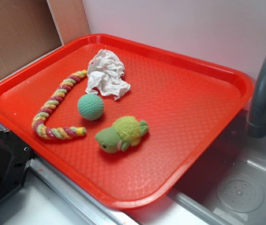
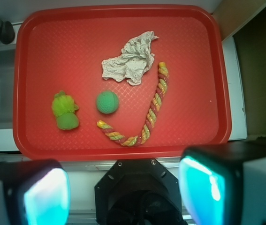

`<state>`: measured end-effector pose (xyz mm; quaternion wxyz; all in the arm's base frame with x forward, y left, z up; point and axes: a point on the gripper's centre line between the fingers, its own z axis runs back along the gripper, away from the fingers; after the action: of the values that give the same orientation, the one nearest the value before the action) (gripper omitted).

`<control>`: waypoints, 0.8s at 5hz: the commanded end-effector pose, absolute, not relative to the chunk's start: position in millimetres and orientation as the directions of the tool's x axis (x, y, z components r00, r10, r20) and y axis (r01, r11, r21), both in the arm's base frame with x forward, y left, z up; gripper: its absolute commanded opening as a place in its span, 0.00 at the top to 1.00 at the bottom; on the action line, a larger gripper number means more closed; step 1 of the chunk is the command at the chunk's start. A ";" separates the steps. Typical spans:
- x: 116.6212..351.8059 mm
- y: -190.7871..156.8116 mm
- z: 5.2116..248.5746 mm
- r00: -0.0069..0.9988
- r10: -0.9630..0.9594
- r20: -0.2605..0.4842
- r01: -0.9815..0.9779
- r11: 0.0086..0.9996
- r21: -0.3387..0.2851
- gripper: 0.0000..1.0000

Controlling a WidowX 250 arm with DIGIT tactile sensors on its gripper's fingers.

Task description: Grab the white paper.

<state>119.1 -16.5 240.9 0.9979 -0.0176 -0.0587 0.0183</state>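
The white paper (image 1: pixel 105 72) (image 2: pixel 129 60) is a crumpled, wrinkled sheet lying in the far part of the red tray (image 1: pixel 189 103) (image 2: pixel 67 51). It rests just beyond a green ball (image 1: pixel 91 106) (image 2: pixel 107 102). In the wrist view my gripper (image 2: pixel 125 190) is open, its two cyan pads (image 2: pixel 46 194) wide apart with nothing between them. It hangs high over the robot's black base (image 2: pixel 137 183), short of the tray's near rim and well apart from the paper. The exterior view does not show the gripper.
A striped rope toy (image 1: pixel 53 105) (image 2: pixel 151 115) curves beside the ball and reaches up to the paper's edge. A green plush turtle (image 1: pixel 122 133) (image 2: pixel 64 111) lies on the tray too. A grey faucet (image 1: pixel 264 89) and steel sink (image 1: pixel 240 187) border the tray.
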 end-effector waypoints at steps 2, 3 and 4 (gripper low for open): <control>226.4 3.6 148.0 0.900 -0.388 0.199 0.398 0.917 -0.015 0.00; 242.8 -1.7 114.6 0.860 -0.483 0.164 0.482 0.875 0.043 0.00; 256.0 4.6 83.0 0.879 -0.464 0.106 0.460 0.886 0.064 0.00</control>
<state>250.3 12.5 75.4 0.9712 0.0111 -0.0439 -0.2340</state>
